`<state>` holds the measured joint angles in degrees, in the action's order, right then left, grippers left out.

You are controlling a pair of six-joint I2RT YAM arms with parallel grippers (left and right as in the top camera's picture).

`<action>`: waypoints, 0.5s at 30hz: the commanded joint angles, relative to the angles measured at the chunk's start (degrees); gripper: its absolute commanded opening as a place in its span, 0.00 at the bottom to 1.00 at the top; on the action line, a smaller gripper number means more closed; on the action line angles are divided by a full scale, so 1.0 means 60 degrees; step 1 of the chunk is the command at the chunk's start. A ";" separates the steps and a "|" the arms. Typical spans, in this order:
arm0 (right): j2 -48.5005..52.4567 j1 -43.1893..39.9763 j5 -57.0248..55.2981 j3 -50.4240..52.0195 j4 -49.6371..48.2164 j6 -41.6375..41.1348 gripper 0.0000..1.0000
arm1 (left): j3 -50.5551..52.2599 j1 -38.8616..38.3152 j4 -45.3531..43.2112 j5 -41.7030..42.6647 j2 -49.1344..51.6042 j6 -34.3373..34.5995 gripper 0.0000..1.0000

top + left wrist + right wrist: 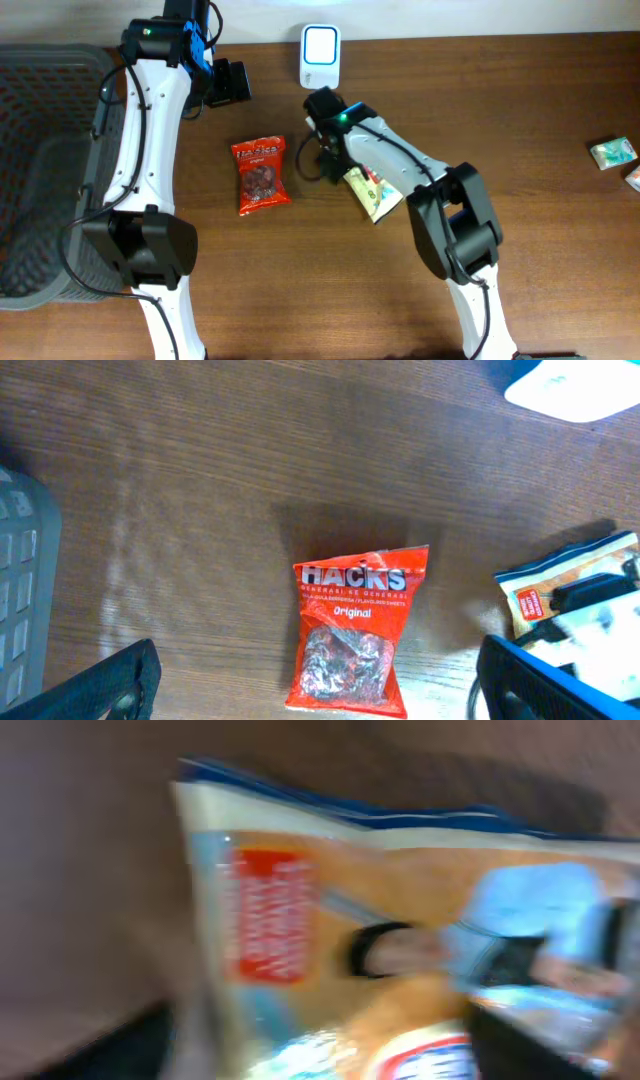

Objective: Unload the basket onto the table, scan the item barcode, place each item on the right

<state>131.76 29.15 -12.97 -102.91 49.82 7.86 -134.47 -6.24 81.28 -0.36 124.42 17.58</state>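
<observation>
A yellow and blue snack packet (374,192) lies on the wooden table, below and to the right of the white scanner (320,55). My right gripper (328,150) is down at the packet's upper left end. In the blurred right wrist view the packet (400,920) fills the space between the two dark fingers (130,1040); whether they press on it I cannot tell. A red Hacks bag (262,175) lies flat to the left. My left gripper (228,83) hangs open high over the table, with the red bag (350,630) far below between its fingers.
A dark mesh basket (40,150) takes up the left edge of the table. Small packets (612,152) lie at the far right edge. The scanner (575,390) shows in the top right corner of the left wrist view.
</observation>
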 commanded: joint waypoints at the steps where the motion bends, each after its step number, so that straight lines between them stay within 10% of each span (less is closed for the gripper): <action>1: 0.0601 -0.0557 -0.0346 0.0674 0.0044 -0.0317 0.34 | -0.0022 0.0004 0.0007 0.0069 0.0066 -0.0047 0.99; 3: 0.0583 -0.0652 -0.0302 0.0284 0.0364 -0.0922 0.05 | -0.0022 0.0004 0.0007 0.0073 0.0066 -0.0047 0.99; 9: 0.0579 -0.1464 0.7016 -0.4229 0.4328 0.0062 0.05 | -0.0022 0.0004 0.0007 0.0073 0.0066 -0.0047 0.99; 15: 0.0623 -0.3869 1.5209 -0.0991 0.2703 0.0863 0.16 | -0.0022 0.0004 0.0007 0.0073 0.0066 -0.0047 0.99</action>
<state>135.68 6.85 63.72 -115.68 68.79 12.03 -134.47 -6.24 81.32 -0.36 124.42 17.61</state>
